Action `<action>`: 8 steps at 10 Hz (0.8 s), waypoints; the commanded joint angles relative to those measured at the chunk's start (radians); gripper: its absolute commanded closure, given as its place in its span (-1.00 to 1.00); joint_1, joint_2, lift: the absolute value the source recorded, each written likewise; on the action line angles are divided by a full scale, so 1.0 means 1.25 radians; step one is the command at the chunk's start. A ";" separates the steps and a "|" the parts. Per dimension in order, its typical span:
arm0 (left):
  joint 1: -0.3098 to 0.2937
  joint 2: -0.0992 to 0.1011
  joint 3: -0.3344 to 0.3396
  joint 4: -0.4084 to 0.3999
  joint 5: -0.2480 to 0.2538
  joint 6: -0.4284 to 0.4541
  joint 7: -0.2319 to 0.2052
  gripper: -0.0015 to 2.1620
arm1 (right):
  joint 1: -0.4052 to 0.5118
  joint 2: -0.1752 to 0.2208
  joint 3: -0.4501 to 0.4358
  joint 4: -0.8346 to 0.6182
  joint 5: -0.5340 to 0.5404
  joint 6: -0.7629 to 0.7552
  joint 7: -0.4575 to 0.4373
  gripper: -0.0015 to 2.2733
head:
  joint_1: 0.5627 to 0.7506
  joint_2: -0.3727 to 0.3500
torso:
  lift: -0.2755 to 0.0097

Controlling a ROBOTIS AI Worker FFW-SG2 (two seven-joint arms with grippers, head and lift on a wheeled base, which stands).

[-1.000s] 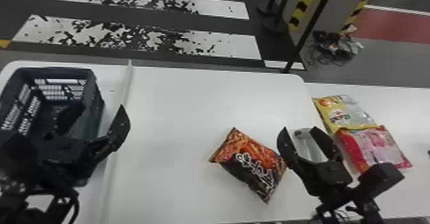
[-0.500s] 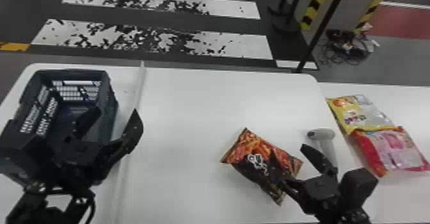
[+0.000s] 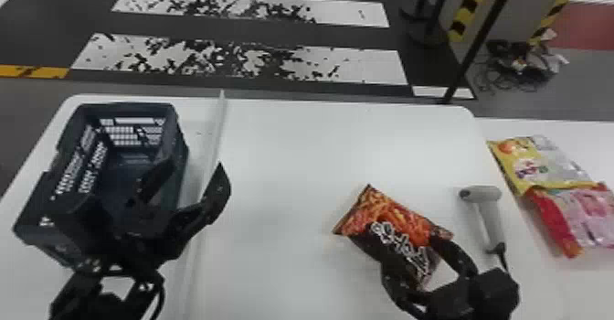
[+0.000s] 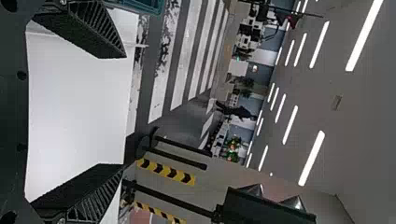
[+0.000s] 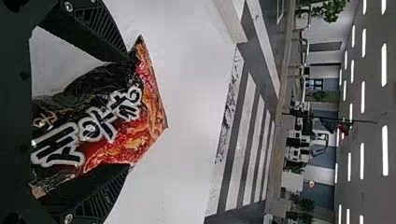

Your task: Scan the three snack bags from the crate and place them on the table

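The black and orange snack bag (image 3: 402, 223) lies on the white table, with my right gripper (image 3: 399, 246) open around its near part. In the right wrist view the snack bag (image 5: 112, 116) sits between the two spread fingers of the right gripper (image 5: 128, 113). A grey-white handheld scanner (image 3: 491, 216) lies just right of that gripper. Farther right, the yellow snack bag (image 3: 530, 168) and the red-pink snack bag (image 3: 575, 218) lie side by side. My left gripper (image 3: 194, 170) is over the right part of the dark crate (image 3: 180, 159), open; its left wrist view shows the gripper (image 4: 125, 111) with nothing between its fingers.
A pale raised strip (image 3: 212, 159) runs front to back beside the crate. The white table (image 3: 292, 159) meets another white surface (image 3: 548, 129) at the right. Beyond them a dark pole (image 3: 475, 45) and striped posts stand on the floor.
The right gripper has moved left from the scanner to the black and orange bag, its fingers now on either side. The head view has shifted, moving the table's things rightward in it.
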 commanded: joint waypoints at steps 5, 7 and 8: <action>-0.007 0.002 -0.013 0.017 0.000 -0.002 -0.003 -0.97 | 0.011 -0.016 0.077 0.106 0.177 -0.168 -0.100 -0.93 | 0.41 -0.12 | 0.50; -0.007 0.004 -0.013 0.017 0.000 -0.002 -0.007 -0.97 | -0.013 -0.022 0.073 0.139 0.180 -0.168 -0.106 -0.92 | 0.41 -0.07 | 0.50; -0.007 0.005 -0.015 0.017 0.000 -0.002 -0.007 -0.97 | -0.018 -0.028 0.071 0.147 0.180 -0.168 -0.112 -0.92 | 0.41 -0.07 | 0.50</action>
